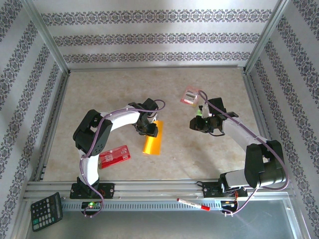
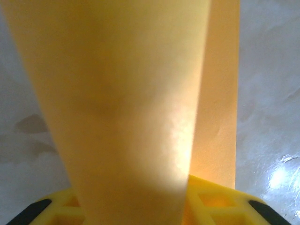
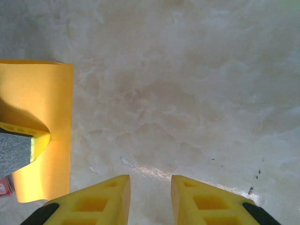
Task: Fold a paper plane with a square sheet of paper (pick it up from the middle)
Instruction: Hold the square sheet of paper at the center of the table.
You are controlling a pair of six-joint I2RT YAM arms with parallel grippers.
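Marbled table [image 1: 109,94]: orange sheet [image 1: 152,139], red packet [image 1: 114,156], pink packet [image 1: 190,96].

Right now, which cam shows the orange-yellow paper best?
Top external: the paper lies nearly whole on the table, its far end under the left gripper. Left wrist: blurred, curled close-up. Right wrist: one side of it, at frame left.
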